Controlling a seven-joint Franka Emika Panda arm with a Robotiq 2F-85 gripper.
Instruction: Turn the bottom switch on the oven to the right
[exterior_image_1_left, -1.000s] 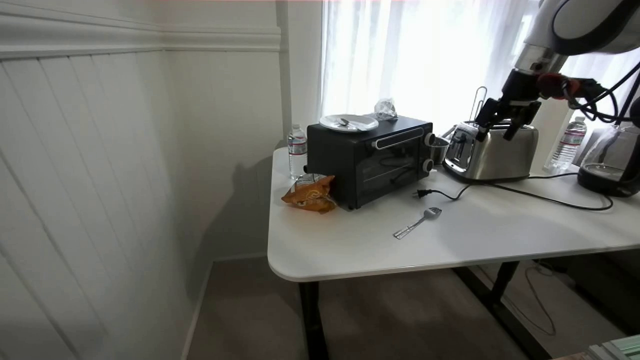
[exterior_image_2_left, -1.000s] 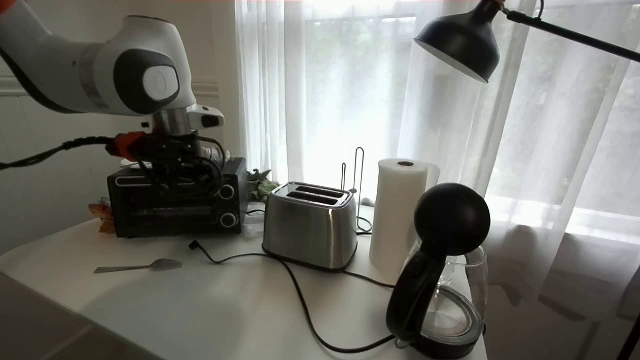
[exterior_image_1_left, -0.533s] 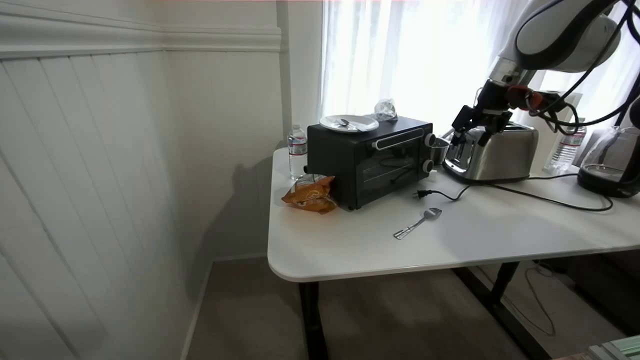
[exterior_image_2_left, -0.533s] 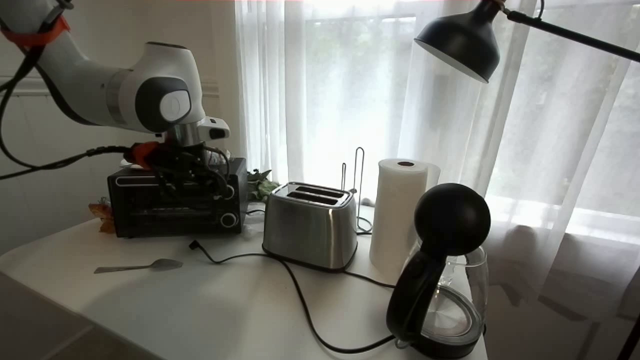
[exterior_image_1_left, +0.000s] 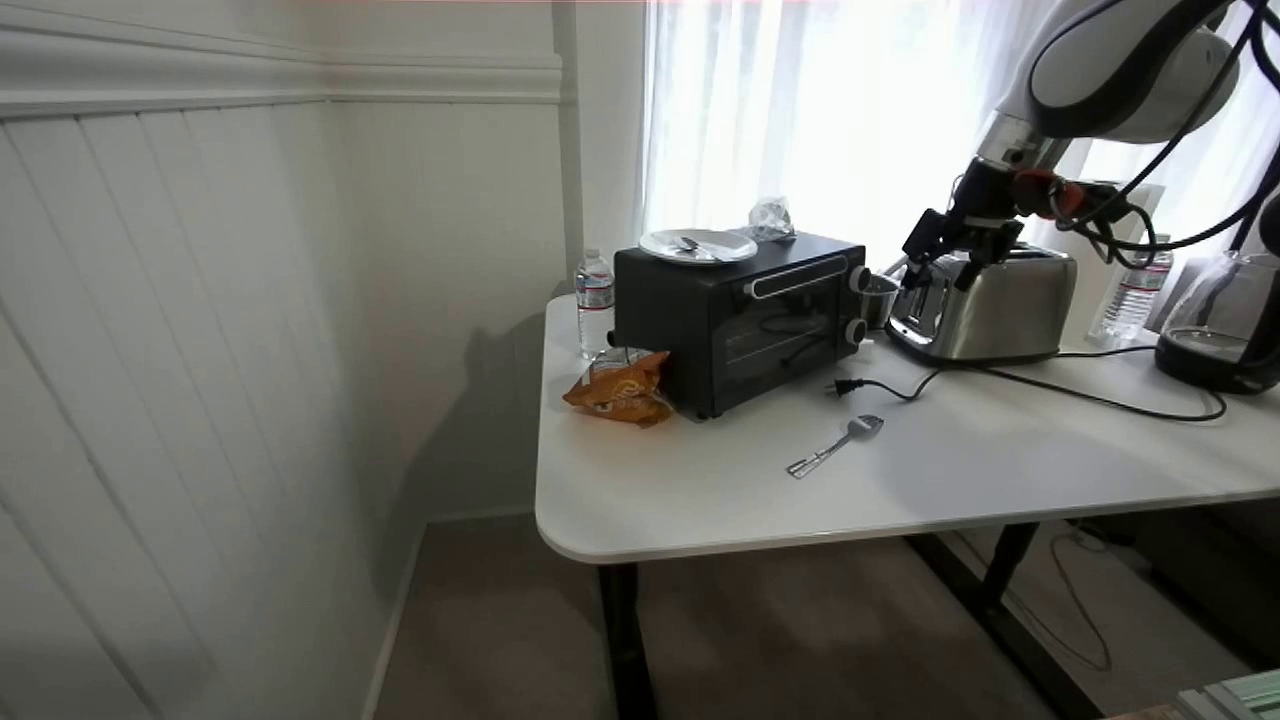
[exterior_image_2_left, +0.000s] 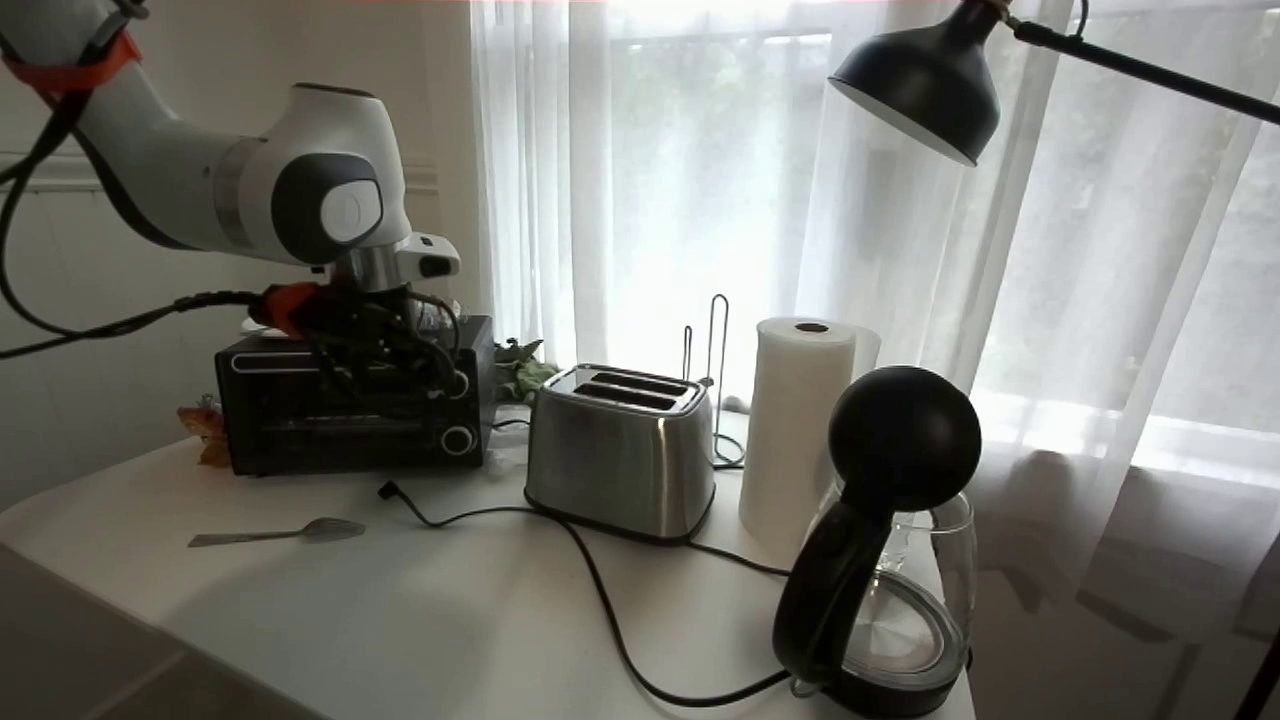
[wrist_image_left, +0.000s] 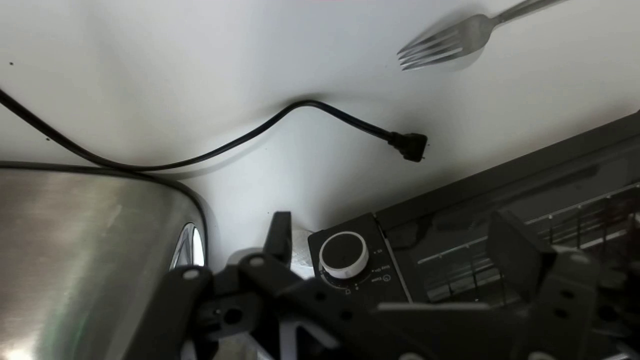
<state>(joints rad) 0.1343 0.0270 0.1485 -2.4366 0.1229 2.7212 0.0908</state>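
A black toaster oven (exterior_image_1_left: 665, 320) stands on the white table, also in view behind my gripper (exterior_image_2_left: 350, 458). Its bottom knob (exterior_image_1_left: 855, 331), black-faced with a silver rim, shows at the lower right of its front (exterior_image_2_left: 458, 440). In the wrist view the bottom knob (wrist_image_left: 343, 254), with timer markings beside it, lies between my fingers, closer to the left one, and neither touches it. My gripper (wrist_image_left: 395, 235) is open and empty. In an exterior view the gripper (exterior_image_1_left: 940, 277) hangs in front of the toaster. The upper knob (exterior_image_1_left: 860, 279) is partly hidden by my gripper in an exterior view.
A steel toaster (exterior_image_2_left: 620, 460) stands beside the oven. Its black plug (wrist_image_left: 411, 146) and a fork (wrist_image_left: 472, 35) lie in front. A plate (exterior_image_1_left: 697, 246) sits on the oven, an orange bag (exterior_image_1_left: 622, 390) beside it. A kettle (exterior_image_2_left: 900, 600) and paper towel roll (exterior_image_2_left: 800, 440) stand farther off.
Over the first half second, my arm and gripper moved toward the oven's knob side and a little lower. Since then they are almost still. The gripper stays open and the knobs look unchanged.
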